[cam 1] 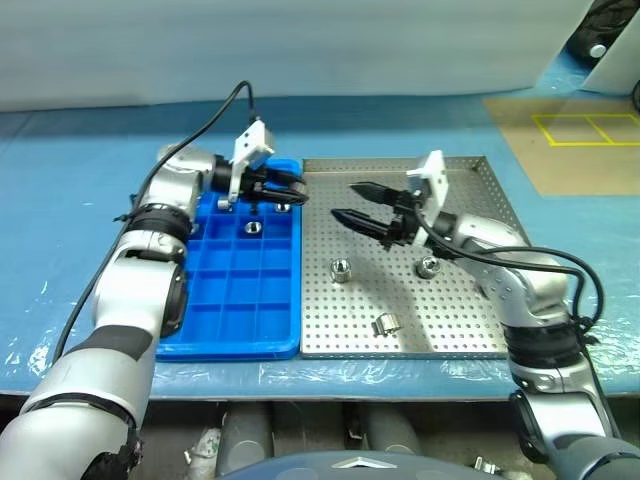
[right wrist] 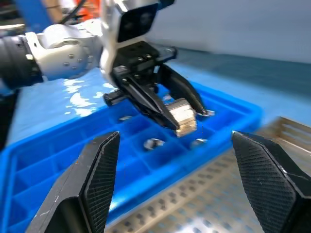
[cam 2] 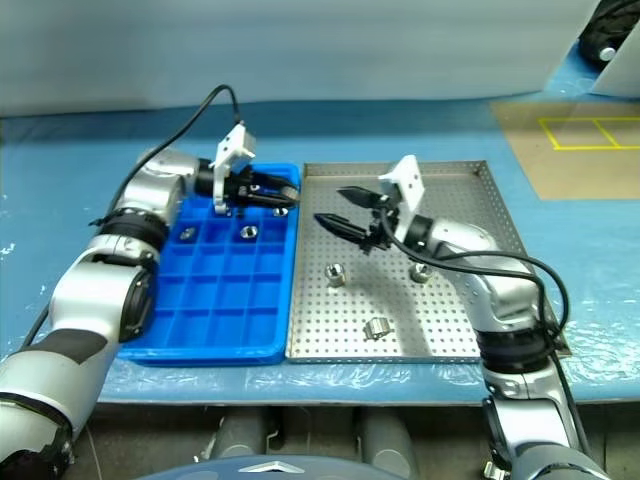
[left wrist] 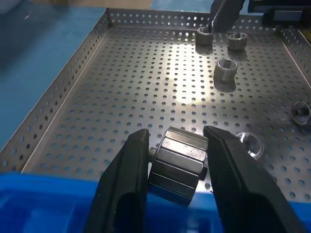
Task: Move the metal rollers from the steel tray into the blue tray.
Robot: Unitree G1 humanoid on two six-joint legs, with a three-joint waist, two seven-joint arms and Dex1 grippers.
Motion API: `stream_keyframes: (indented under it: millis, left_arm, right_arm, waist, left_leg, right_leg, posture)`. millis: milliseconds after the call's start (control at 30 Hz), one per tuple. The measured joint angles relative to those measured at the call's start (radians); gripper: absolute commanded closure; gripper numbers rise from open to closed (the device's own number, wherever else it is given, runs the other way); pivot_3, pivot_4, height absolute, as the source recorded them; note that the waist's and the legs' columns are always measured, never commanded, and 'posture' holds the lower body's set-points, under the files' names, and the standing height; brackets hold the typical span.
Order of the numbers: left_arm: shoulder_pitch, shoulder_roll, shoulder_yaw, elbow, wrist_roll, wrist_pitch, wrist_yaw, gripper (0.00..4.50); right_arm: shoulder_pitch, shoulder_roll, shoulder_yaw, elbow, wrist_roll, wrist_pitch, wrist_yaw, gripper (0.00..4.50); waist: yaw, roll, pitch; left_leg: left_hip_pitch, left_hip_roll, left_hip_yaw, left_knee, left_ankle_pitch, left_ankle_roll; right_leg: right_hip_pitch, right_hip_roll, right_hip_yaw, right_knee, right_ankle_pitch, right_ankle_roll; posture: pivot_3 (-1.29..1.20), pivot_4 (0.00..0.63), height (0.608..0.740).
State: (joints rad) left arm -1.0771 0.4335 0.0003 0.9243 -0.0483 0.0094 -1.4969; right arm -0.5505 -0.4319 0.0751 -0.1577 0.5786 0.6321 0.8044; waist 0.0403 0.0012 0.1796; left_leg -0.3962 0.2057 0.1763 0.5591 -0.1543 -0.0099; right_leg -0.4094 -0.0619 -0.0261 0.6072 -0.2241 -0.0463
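Left gripper [cam 1: 290, 190] fingers clamp a roller [left wrist: 177, 162] above blue tray [cam 1: 230, 340]; right gripper [cam 1: 352, 203], fingers wide, at 3 o'clock: collision risk.

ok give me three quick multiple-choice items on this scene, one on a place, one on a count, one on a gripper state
1. Where is the left gripper?
A. over the blue tray's far end
B. over the steel tray's near rim
C. off the table

2. How many metal rollers lie loose on the steel tray?
A. one
B. five
C. six

3. The right gripper is:
A. shut on a roller
B. open and empty
C. shut and empty

Answers: 1 A, it hangs by the blue tray's far corner, shut on a roller. 2 B, rollers. 3 B, its fingers are spread with nothing between them.
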Motion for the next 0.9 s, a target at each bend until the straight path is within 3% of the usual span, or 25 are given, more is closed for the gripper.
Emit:
stream_keyframes:
  millis: [167,300,467,700,900]
  left_arm:
    - [0.278,0.154,0.068,-0.433,-0.105,0.237,0.056,3.12]
    - [0.45,0.238,0.147,-0.74,-0.201,0.424,0.141,3.12]
    - [0.646,0.313,0.257,-0.994,-0.298,0.565,0.253,3.12]
    - [0.889,0.324,0.388,-1.169,-0.386,0.664,0.397,3.12]
    - [0.963,0.252,0.407,-1.188,-0.398,0.658,0.544,3.12]
  right_arm:
    - [-0.139,0.074,0.077,0.202,-0.05,-0.082,0.127,0.75]
    - [-0.201,0.132,0.115,0.333,-0.091,-0.148,0.215,0.75]
    - [-0.269,0.209,0.148,0.477,-0.142,-0.217,0.299,0.75]
    - [-0.31,0.283,0.157,0.577,-0.183,-0.273,0.38,0.75]
    - [-0.31,0.303,0.158,0.593,-0.208,-0.284,0.408,0.75]
  waist:
    - [0.037,0.0,0.0]
    - [0.087,0.0,0.0]
    - [0.129,0.0,0.0]
    - [0.168,0.0,0.001]
    - [0.202,0.0,0.0]
  left_leg:
    - [-0.013,0.0,0.0,0.002,0.002,-0.004]
    - [-0.016,0.001,-0.001,0.002,0.002,-0.004]
    - [-0.017,0.001,-0.004,0.002,0.004,-0.007]
    - [-0.016,0.001,-0.011,0.002,0.005,-0.01]
    - [-0.016,0.001,-0.013,0.002,0.006,-0.01]
  right_leg:
    - [-0.015,-0.004,-0.003,0.011,-0.002,-0.003]
    - [-0.017,-0.004,-0.01,0.015,-0.004,-0.007]
    - [-0.016,-0.005,-0.013,0.016,-0.005,-0.008]
    - [-0.016,-0.005,-0.014,0.016,-0.005,-0.008]
    - [-0.016,-0.005,-0.014,0.016,-0.005,-0.007]
  posture:
    - [0.23,0.15,0.74]
    - [0.34,0.15,0.74]
    - [0.43,0.15,0.74]
    - [0.5,0.15,0.74]
    - [0.49,0.15,0.74]
